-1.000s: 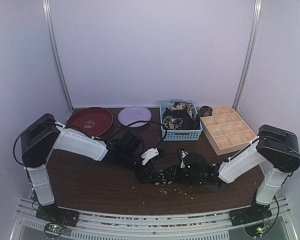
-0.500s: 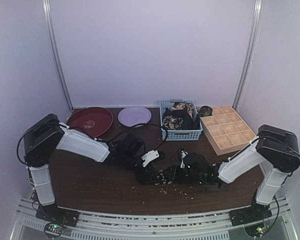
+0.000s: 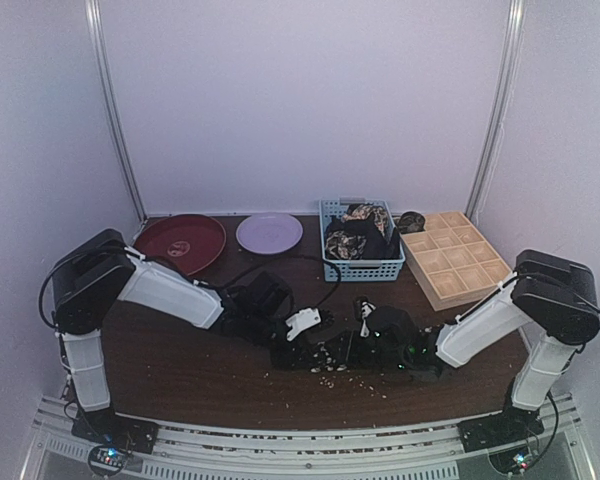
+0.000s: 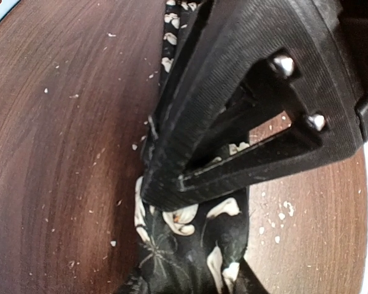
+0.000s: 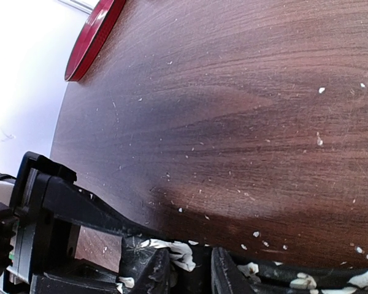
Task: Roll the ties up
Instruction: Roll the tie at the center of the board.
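Black floral tie — bunched; front-centre

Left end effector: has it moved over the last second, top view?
Yes. The left end effector has shifted slightly toward the near table edge, away from the basket, and lower onto the tie.

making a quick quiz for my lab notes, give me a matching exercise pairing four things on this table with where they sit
Things:
1. red plate
2. blue basket
3. wooden tray
4. tie

Places:
A. back right corner
B. front, near the middle
C. back left corner
D. back, right of centre, with patterned fabric inside

Pairs: 1-C, 2-D, 3-A, 4-B
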Controlling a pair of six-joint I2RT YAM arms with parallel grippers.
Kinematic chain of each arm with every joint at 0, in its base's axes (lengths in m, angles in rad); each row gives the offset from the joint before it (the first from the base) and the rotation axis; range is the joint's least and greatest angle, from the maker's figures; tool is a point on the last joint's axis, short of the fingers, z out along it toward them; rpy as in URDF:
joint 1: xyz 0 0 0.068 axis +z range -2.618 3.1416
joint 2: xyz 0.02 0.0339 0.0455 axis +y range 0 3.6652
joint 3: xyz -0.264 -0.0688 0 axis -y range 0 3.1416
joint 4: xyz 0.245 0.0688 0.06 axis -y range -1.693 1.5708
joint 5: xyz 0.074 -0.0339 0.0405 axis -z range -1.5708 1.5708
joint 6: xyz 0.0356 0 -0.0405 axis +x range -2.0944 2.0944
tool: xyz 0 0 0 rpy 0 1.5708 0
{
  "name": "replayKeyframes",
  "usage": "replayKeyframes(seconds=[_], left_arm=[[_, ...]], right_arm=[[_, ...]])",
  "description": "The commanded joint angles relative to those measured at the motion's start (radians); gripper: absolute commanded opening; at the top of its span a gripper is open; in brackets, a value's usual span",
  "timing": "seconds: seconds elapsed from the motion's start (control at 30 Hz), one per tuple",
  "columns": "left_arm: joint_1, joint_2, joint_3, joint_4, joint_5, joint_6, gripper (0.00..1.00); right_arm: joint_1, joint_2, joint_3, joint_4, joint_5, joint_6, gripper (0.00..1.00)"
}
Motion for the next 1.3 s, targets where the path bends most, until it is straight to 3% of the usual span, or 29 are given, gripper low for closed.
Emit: replayKeyframes(seconds=[0.0, 0.07, 0.17, 0.33, 0.7, 0.8, 0.9, 1.07, 1.13, 1.27], left_arm=[[-0.012, 0.001, -0.015, 0.025, 0.012, 0.036, 0.31], [-0.012, -0.005, -0.02, 0.025, 0.003, 0.042, 0.3], [-0.012, -0.015, -0.029, 0.026, -0.017, 0.041, 0.44], [-0.012, -0.029, -0.037, 0.03, -0.038, -0.002, 0.51], [-0.012, -0.232, -0.227, 0.122, -0.139, -0.2, 0.56], [-0.01, -0.292, -0.275, 0.154, -0.206, -0.315, 0.5], [-0.01, -0.324, -0.277, 0.161, -0.245, -0.442, 0.35], [-0.018, -0.331, -0.288, 0.304, -0.125, -0.623, 0.08], [-0.033, -0.306, -0.276, 0.333, -0.116, -0.665, 0.02], [-0.075, -0.237, -0.246, 0.344, -0.116, -0.693, 0.0]], right_arm=[[-0.001, 0.011, -0.008, 0.004, 0.004, -0.003, 0.25], [-0.002, 0.004, -0.011, 0.001, 0.004, -0.002, 0.25], [-0.001, -0.02, -0.016, -0.013, 0.003, -0.003, 0.25], [0.003, -0.037, -0.012, -0.037, -0.018, -0.002, 0.26], [0.043, -0.028, 0.002, -0.063, 0.001, 0.009, 0.25], [0.064, -0.03, -0.002, -0.069, 0.022, 0.013, 0.25], [0.084, -0.033, -0.002, -0.075, 0.041, 0.015, 0.25], [0.102, -0.029, 0.007, -0.088, 0.062, 0.016, 0.25], [0.108, -0.034, 0.009, -0.096, 0.072, 0.016, 0.25], [0.116, -0.043, 0.014, -0.121, 0.089, 0.014, 0.25]])
